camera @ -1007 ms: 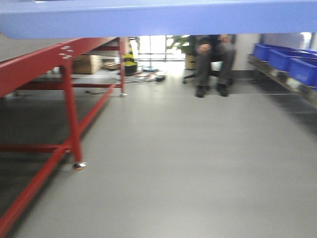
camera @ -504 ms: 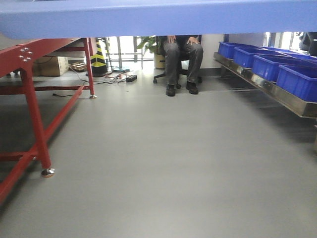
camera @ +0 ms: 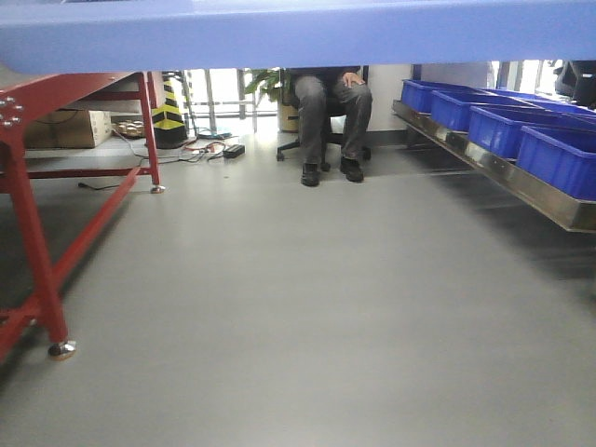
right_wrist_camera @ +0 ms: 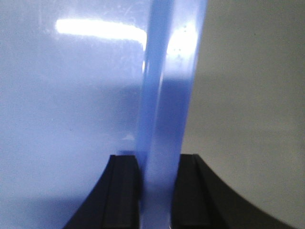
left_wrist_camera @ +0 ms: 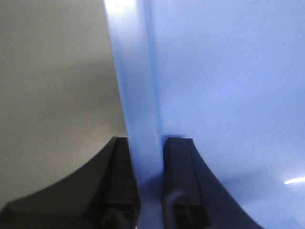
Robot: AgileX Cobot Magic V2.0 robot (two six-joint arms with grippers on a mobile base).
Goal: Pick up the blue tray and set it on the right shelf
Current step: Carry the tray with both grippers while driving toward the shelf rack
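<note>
Fingers [left_wrist_camera: 178,167] on the left gripper [left_wrist_camera: 150,143] were pinching one rim of the blue tray [left_wrist_camera: 228,71]. Same on the right gripper [right_wrist_camera: 157,160], opposite rim. Out front, the view had swung in the last second, tray carried up high, right shelf [camera: 521,182] nearer, so drop-off looked close.

Grey floor [camera: 298,317], red table frame [camera: 37,270] at left, cardboard box [camera: 65,130] beneath it, yellow-and-black striped cone [camera: 169,112] and loose cables [camera: 200,149] behind, seated person [camera: 331,107] in dark trousers at centre, leafy plant [camera: 265,84] beside, row of dark-blue bins [camera: 507,126] at right.
</note>
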